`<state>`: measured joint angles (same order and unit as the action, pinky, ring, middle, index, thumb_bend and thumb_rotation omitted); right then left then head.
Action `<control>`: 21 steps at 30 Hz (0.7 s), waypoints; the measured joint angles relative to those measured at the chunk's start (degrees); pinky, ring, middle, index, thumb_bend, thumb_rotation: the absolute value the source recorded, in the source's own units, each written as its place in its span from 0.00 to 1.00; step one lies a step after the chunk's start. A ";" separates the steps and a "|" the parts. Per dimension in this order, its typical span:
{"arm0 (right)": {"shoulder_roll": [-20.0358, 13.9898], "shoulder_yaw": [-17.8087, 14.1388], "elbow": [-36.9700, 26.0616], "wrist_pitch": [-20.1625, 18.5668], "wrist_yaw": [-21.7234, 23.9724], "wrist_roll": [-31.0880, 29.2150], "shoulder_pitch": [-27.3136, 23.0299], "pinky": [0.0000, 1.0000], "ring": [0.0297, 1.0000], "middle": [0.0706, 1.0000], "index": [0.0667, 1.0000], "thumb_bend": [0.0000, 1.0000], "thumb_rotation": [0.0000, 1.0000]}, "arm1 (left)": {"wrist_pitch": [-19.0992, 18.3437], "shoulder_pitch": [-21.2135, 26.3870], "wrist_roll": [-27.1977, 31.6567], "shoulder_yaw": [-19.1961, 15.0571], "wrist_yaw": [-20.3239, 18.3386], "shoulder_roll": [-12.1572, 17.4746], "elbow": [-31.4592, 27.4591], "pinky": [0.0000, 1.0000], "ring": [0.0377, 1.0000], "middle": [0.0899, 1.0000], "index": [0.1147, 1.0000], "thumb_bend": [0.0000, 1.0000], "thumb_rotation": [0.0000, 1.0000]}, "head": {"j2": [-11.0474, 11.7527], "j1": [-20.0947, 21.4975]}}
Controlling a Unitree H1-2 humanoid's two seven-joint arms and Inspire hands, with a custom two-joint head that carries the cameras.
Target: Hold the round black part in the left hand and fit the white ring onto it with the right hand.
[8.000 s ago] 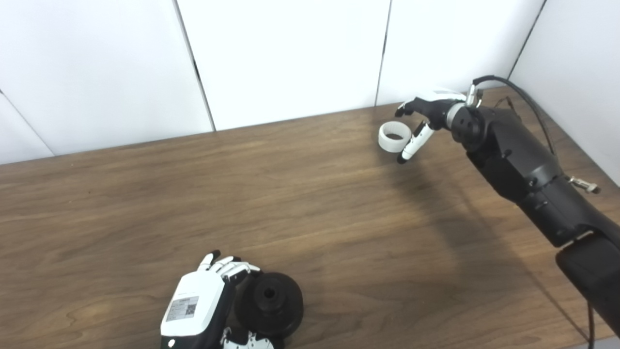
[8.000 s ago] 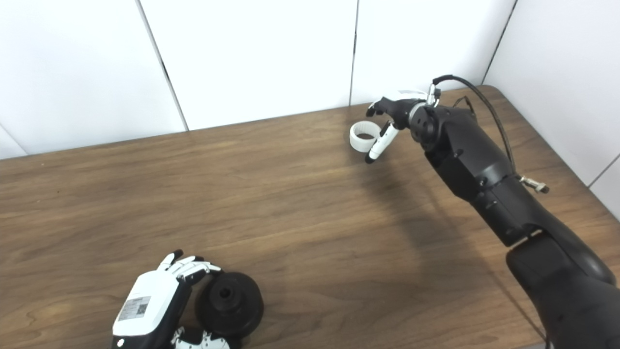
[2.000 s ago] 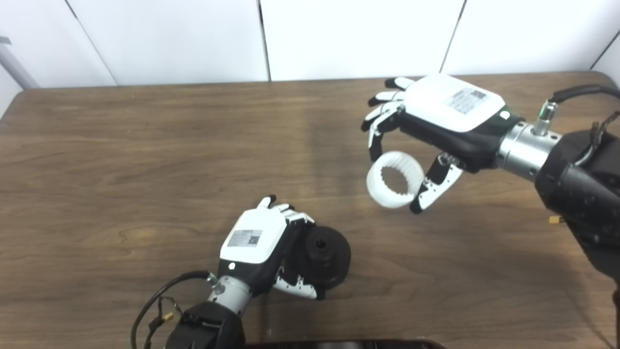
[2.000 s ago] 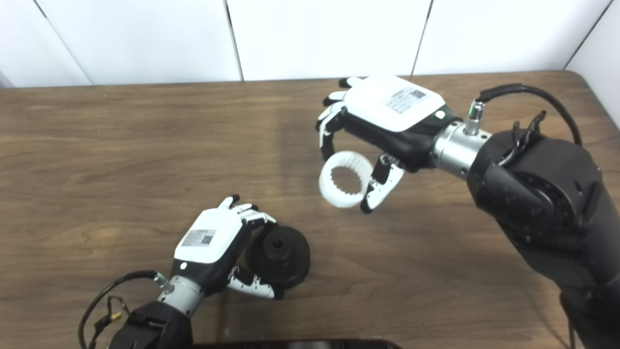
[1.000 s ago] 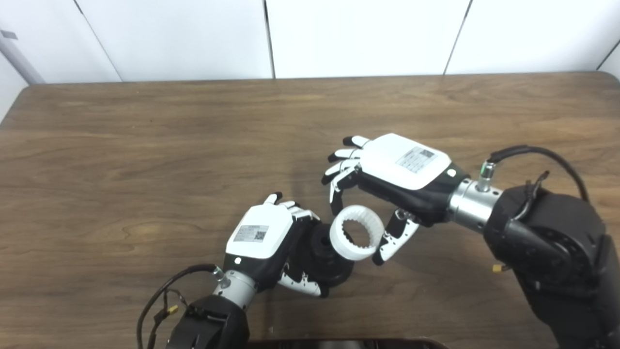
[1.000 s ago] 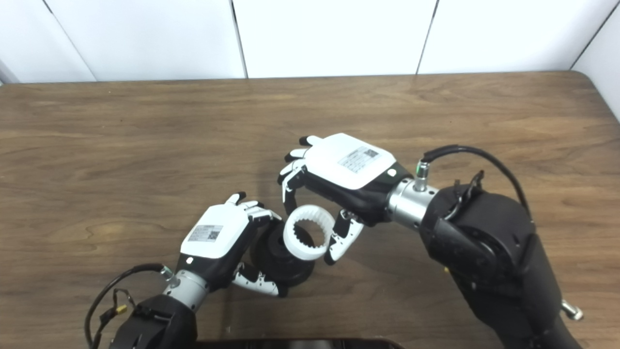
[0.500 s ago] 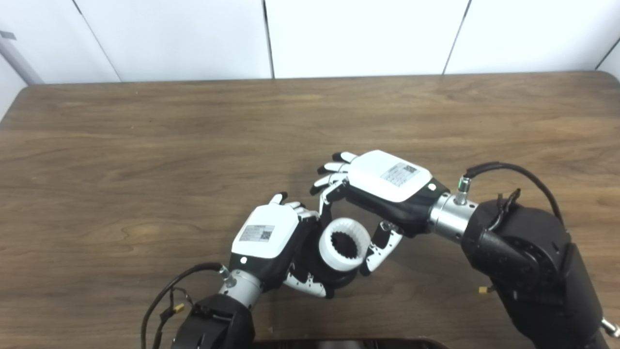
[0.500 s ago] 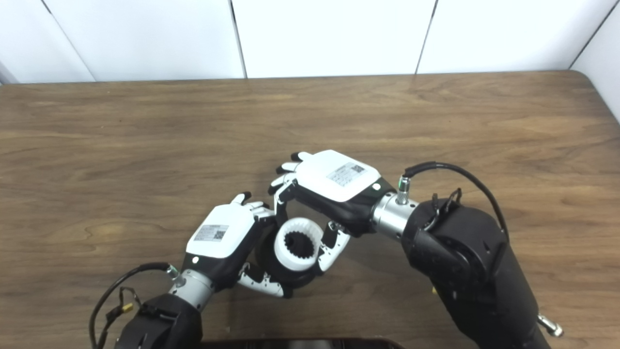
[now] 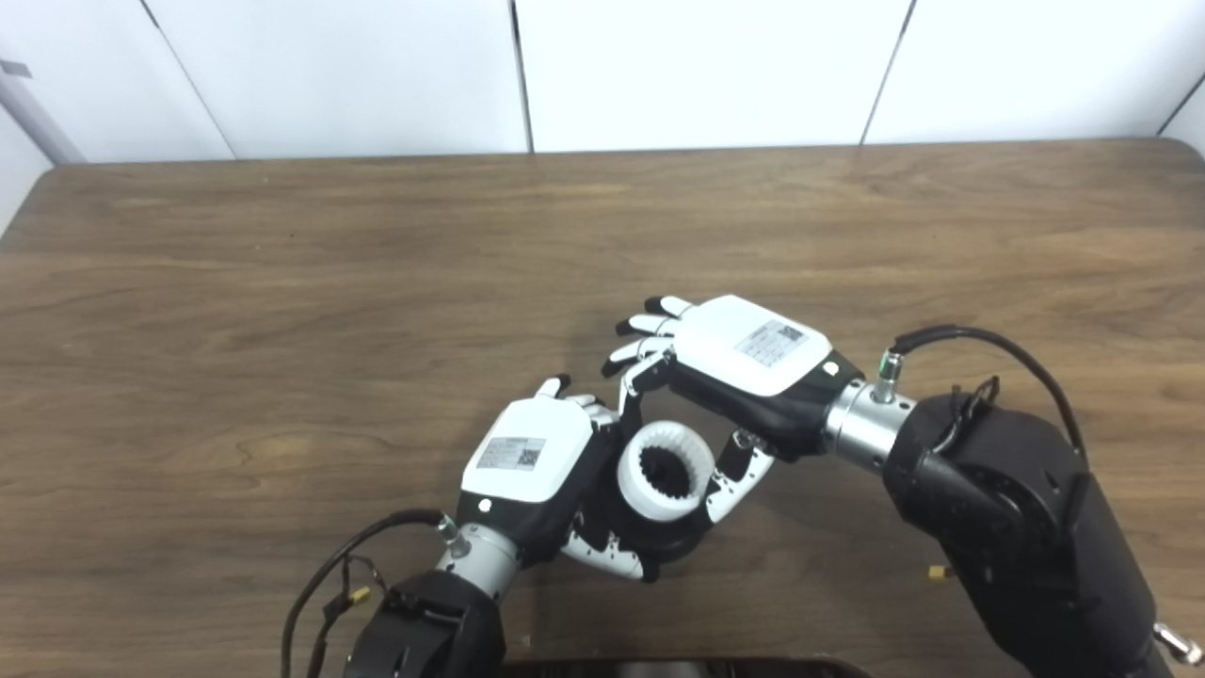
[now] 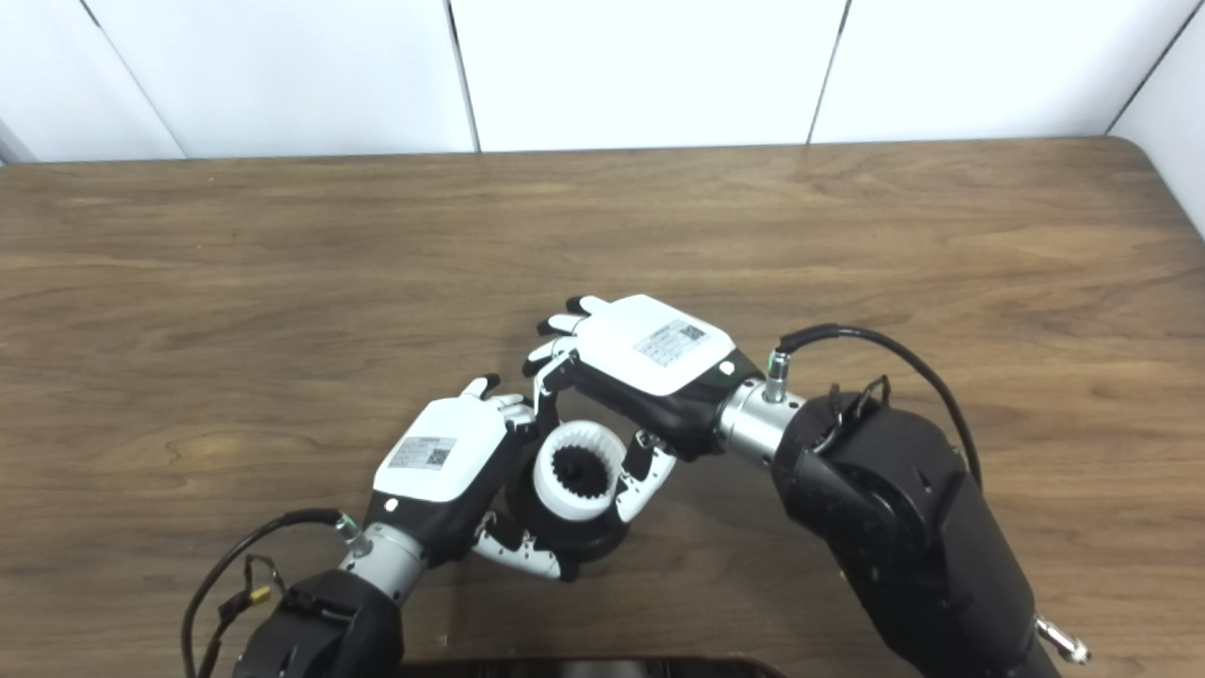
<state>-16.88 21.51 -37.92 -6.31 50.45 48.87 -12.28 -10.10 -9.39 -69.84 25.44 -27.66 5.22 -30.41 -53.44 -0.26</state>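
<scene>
Left eye view: both hands meet just below frame centre, over a brown wood-grain desk (image 9: 282, 282). Left hand (image 9: 532, 461) comes up from the bottom edge, white back plate w/ a small printed label facing the camera, fingers wrapped round the round black part (image 9: 659, 539). That part is a matte black disc w/ a raised hub at its middle; only its lower rim and a bit of the hub show, the rest sits behind the ring and the fingers. Left thumb, white w/ black segments, curls under the disc's lower-left edge.

White ring (image 9: 665, 471) lies over the black part's face, approx centred on the hub, w/ the dark hub visible through its opening. Ring is thick-walled, plain and smooth outside, w/ a row of small teeth all round the inner wall. Whether it's fully seated on the hub or only resting against it, can't tell.

Right hand (image 9: 744, 363) reaches in from the lower right, back plate up, and pinches the ring: fingers (image 9: 629, 395) curl down onto the ring's upper-left side, thumb presses its right side. So right is holding the ring, left is holding the black part, and the two hands nearly touch at the fingertips.

White wall panels (image 9: 697, 66) w/ dark seams run along the top of frame. A thin black cable (image 9: 329, 574) loops by the left wrist at lower left.
</scene>
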 measured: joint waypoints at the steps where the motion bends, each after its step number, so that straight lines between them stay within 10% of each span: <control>1: 0.04 0.02 0.21 0.05 -0.14 -0.01 0.06 1.00 0.94 0.82 0.45 0.53 0.14 | -0.02 0.00 0.00 0.03 0.00 -0.01 0.00 0.99 0.86 0.73 0.41 0.53 0.06 | 0.00 0.00; 21: 0.59 2.90 1.03 1.02 -1.56 2.20 0.58 1.00 0.93 0.80 0.45 0.53 0.14 | -0.21 0.02 -0.50 0.42 -0.03 -0.12 0.00 0.98 0.85 0.72 0.41 0.53 0.06 | -0.53 0.26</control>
<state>-16.29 24.41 -36.88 -5.29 48.89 51.07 -11.70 -10.31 -9.38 -70.34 25.86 -27.69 5.10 -30.41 -53.96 0.00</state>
